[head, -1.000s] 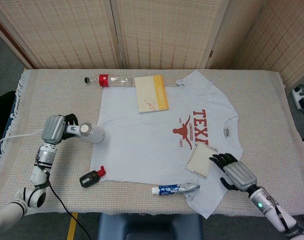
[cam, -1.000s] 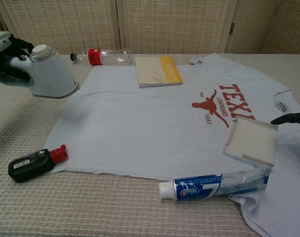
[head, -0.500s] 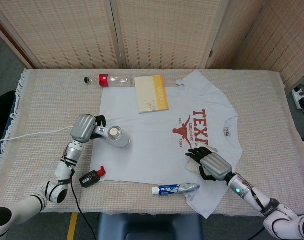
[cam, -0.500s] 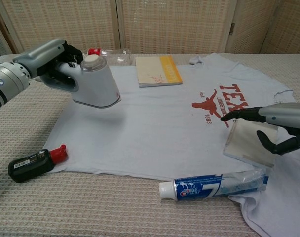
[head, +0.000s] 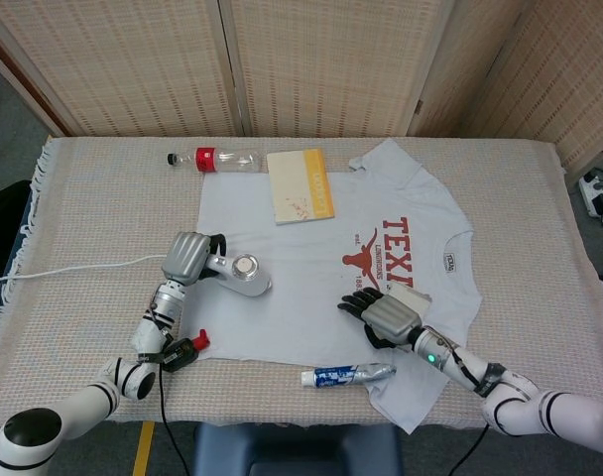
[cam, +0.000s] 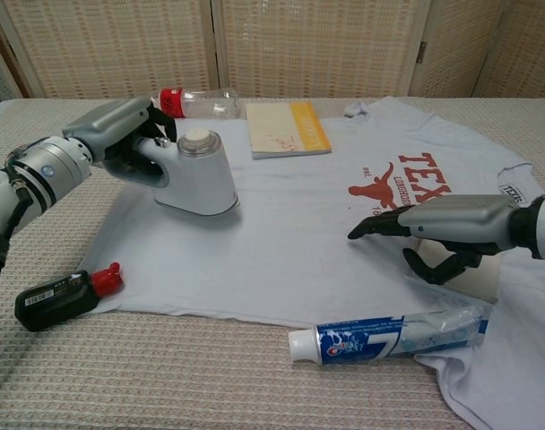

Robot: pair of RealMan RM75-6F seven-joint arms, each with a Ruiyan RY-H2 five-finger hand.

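Observation:
My left hand (head: 187, 260) (cam: 111, 143) grips the handle of a white iron (head: 242, 274) (cam: 196, 175). The iron's base rests on the left part of a pale grey T-shirt (head: 301, 268) (cam: 290, 233) with a red "TEXAS" longhorn print, spread flat on the table. Over the shirt's lower right, my right hand (head: 381, 315) (cam: 438, 228) hovers with fingers stretched toward the left and nothing in it. A flat white box (cam: 477, 278) lies just under and behind that hand, mostly hidden in the head view.
A toothpaste tube (head: 346, 375) (cam: 389, 336) lies at the shirt's front hem. A black bottle with a red cap (head: 180, 353) (cam: 62, 294) sits front left. A plastic bottle (head: 222, 159) and a yellow-edged book (head: 300, 185) lie at the back. The iron's cord (head: 73, 266) trails left.
My left hand carried the iron rightward from the table's left onto the shirt. My right hand moved left from just right of the white box, over it and further across the shirt.

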